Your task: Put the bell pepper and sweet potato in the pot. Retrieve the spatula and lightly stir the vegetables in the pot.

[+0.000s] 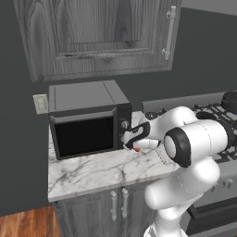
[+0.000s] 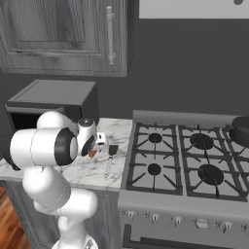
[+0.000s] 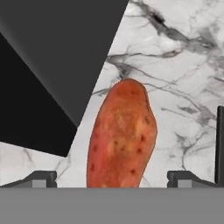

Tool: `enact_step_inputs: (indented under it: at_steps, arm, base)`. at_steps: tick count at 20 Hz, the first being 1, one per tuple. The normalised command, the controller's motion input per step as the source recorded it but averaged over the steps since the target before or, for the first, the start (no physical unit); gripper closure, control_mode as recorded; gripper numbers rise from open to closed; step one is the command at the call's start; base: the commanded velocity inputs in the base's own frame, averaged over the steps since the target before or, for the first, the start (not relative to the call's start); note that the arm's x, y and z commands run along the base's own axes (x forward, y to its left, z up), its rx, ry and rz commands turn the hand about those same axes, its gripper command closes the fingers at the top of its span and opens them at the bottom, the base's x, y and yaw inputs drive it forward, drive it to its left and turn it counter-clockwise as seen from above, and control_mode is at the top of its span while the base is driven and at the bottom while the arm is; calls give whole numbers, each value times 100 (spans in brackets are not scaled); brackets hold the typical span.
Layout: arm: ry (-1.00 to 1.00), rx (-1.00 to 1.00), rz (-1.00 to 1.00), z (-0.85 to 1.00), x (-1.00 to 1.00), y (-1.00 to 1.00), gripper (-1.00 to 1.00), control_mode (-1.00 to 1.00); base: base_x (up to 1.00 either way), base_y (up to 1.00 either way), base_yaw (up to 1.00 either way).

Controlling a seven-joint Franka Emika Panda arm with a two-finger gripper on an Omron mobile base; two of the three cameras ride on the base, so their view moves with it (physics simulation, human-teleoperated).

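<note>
My end effector (image 3: 112,177) hangs released, its two tips spread wide to either side of the sweet potato (image 3: 121,135) and touching nothing. The sweet potato lies flat on the marble surface (image 3: 175,65), just beside the front corner of the microwave (image 1: 88,120), its long axis running between my tips. In the left base view my end effector (image 1: 134,139) sits low over the surface right at the microwave's front right corner, with a sliver of orange showing beneath it.

The spatula (image 2: 111,158) lies on the surface a little further from the microwave, towards the stove (image 2: 185,160), with its black head pointing to the back wall and its pale handle towards the front edge. In the hand view its dark edge (image 3: 220,144) shows past my tip on the side away from the microwave.

The pot (image 2: 240,130) stands on the stove's far rear burner, well apart from the microwave.
</note>
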Motion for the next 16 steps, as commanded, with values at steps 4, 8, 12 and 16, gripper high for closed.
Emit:
enact_step_inputs:
  at_steps: [4, 8, 12, 16]
  arm:
    - [0, 0, 1, -4, -22, 0, -100, -100]
    - [0, 0, 5, 0, -9, 0, -100, -100]
    - [0, 0, 2, -1, 26, 0, -100, -100]
    - [2, 0, 1, -26, 33, 0, -100, -100]
  base:
    - [0, 0, 0]
    - [0, 0, 0]
    - [0, 0, 0]
    - [0, 0, 0]
